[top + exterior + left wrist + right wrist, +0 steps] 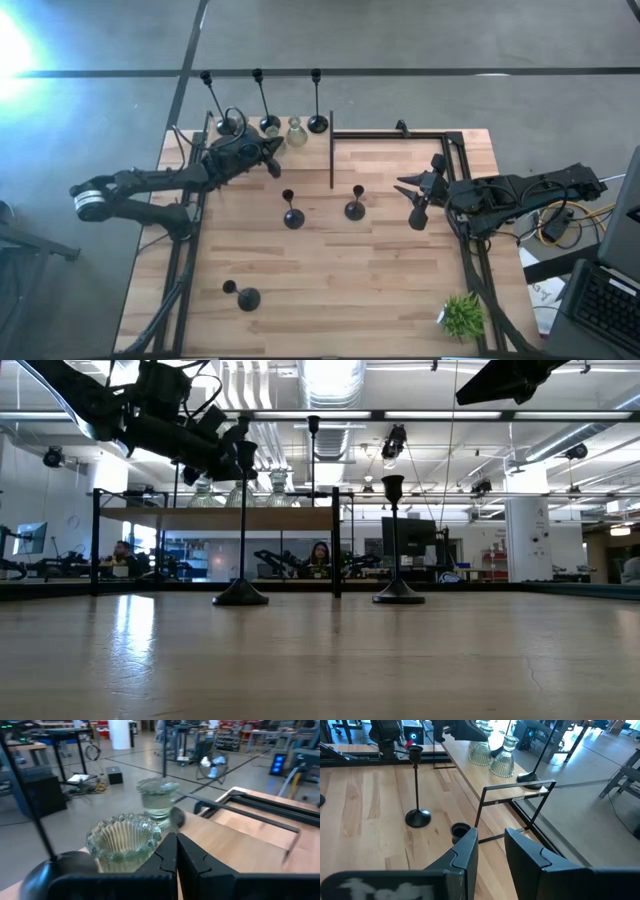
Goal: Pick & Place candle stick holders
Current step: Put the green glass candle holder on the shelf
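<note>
Six black candle stick holders [354, 210] could be counted from above. Three tall ones [317, 124] stood in a row at the table's [400, 290] far edge. Two shorter ones stood upright mid-table, and one [247, 298] stood upright at the near side, well apart from both arms.

Of the pale-green glass holders [125, 840], two showed clearly in the left wrist view. The level view hinted at a third, but I could not be sure. One small potted plant [462, 315] sat well behind the right gripper, at the table's near corner.

The left gripper [176, 837] hung at the far edge with its fingers pressed together and nothing between them. One ribbed glass holder stood just beside its fingertips, and the second glass holder [157, 800] stood a little beyond.

The right gripper [490, 837] had its fingers spread and held nothing. The cup of the nearer short black holder [460, 831] stood just ahead of one fingertip. The other short holder [417, 817] stood farther off.

A pale marking on the right gripper's body was too blurred to read.
</note>
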Motion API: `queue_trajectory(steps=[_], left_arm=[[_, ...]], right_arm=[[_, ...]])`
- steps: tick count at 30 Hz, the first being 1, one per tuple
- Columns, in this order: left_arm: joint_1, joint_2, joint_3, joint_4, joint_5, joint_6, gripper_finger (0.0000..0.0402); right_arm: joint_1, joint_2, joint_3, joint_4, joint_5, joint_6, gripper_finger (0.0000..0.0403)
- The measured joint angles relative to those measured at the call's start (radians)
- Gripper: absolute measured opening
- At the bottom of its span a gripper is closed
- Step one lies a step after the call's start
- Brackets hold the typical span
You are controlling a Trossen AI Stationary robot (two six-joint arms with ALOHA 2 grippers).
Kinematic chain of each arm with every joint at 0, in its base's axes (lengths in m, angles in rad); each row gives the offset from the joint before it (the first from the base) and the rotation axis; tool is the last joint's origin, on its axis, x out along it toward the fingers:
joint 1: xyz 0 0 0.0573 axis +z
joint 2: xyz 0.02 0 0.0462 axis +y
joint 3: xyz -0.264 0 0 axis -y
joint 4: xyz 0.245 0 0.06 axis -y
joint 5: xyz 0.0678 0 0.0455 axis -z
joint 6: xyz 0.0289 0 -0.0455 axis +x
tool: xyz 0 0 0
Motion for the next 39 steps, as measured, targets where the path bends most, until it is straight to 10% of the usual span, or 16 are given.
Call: queue_trajectory(steps=[33, 39], left_arm=[[0.015, 0.000, 0.000, -0.024, -0.079, -0.035, 0.0000], [0.002, -0.026, 0.000, -0.023, 0.061, -0.041, 0.0000]], right_arm=[[0.000, 0.000, 0.000, 0.000, -0.001, -0.001, 0.0091], [0.000, 0.000, 0.000, 0.000, -0.001, -0.001, 0.0081]])
